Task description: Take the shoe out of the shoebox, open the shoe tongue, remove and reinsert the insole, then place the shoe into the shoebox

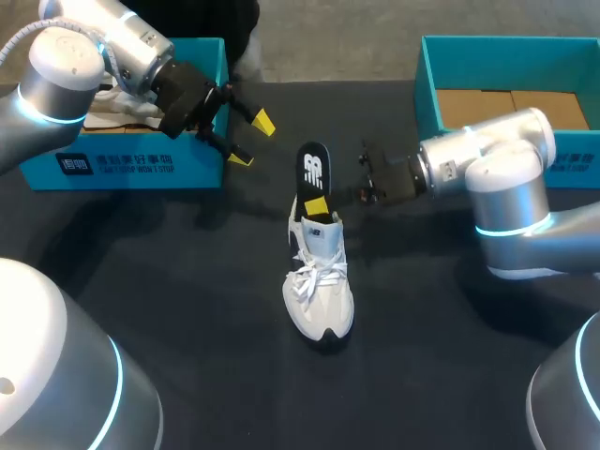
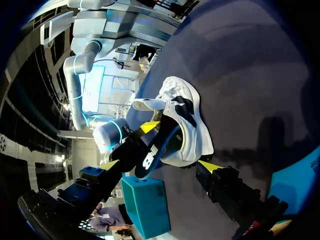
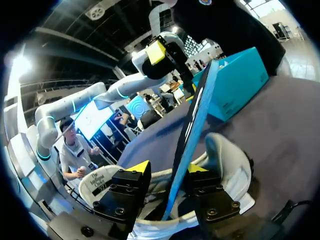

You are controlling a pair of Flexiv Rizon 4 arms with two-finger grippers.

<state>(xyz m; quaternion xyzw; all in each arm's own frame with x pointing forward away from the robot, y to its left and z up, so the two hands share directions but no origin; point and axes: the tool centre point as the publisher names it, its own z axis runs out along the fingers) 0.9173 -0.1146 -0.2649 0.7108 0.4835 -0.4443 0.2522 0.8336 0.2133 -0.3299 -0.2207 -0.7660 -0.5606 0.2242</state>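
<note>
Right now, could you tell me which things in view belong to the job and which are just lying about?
Job: shoe, insole standing in its heel, right pincer around the insole, left pincer open.
Lying about: either left shoebox or right shoebox; the other serves, cannot tell which.

Tally on the table: one white shoe [image 1: 319, 291], one black insole [image 1: 312, 173], two teal boxes, left shoebox [image 1: 122, 164] and right shoebox [image 1: 441, 75], two yellow-tipped grippers, left gripper [image 1: 253, 141] and right gripper [image 3: 169, 168].
</note>
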